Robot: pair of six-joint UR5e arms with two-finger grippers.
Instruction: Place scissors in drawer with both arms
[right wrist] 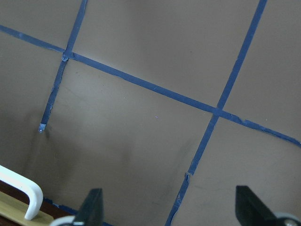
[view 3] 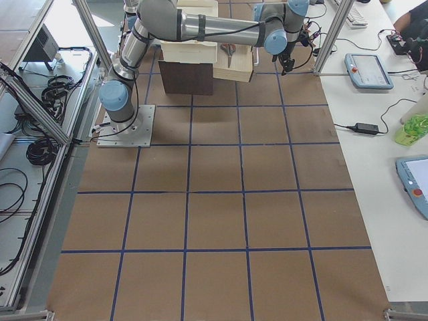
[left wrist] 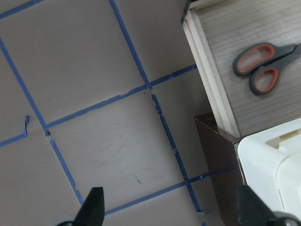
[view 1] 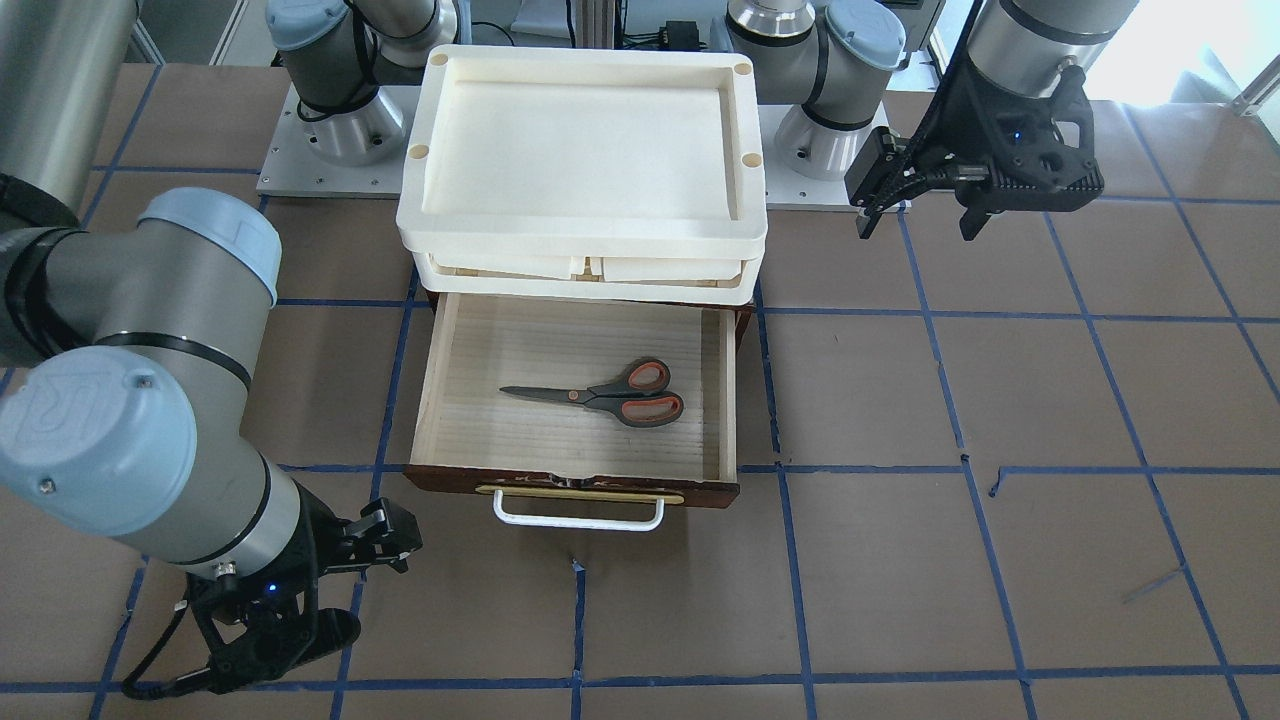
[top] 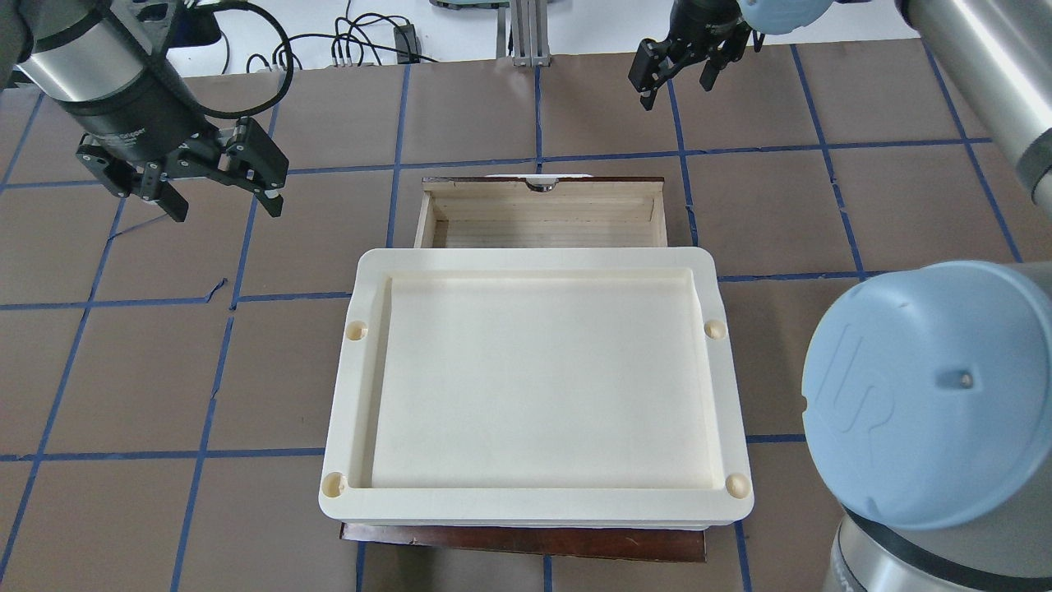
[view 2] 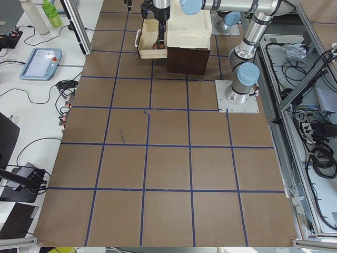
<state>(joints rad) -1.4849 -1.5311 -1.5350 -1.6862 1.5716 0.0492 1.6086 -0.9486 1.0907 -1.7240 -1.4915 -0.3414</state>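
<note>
We see the scissors (view 1: 600, 395), blades closed, grey handles with red-orange loops, lying flat on the pale floor of the pulled-out drawer (view 1: 425, 400). The blade tips point toward the side of the right pincer (view 1: 385, 590), the handles toward the left pincer (view 1: 918, 215). The drawer's white bar handle lies near the right pincer. Both pincers hang clear of the drawer, fingers spread.

I see scissors (view 1: 600, 393): dark grey blades, grey handles, red-orange loops. Drawer (view 1: 430, 390): reddish-brown front, pale wood inside, white handle (view 1: 578, 523). Cream trays (view 1: 585, 215). Brown table (view 1: 900, 580), blue tape grid.
</note>
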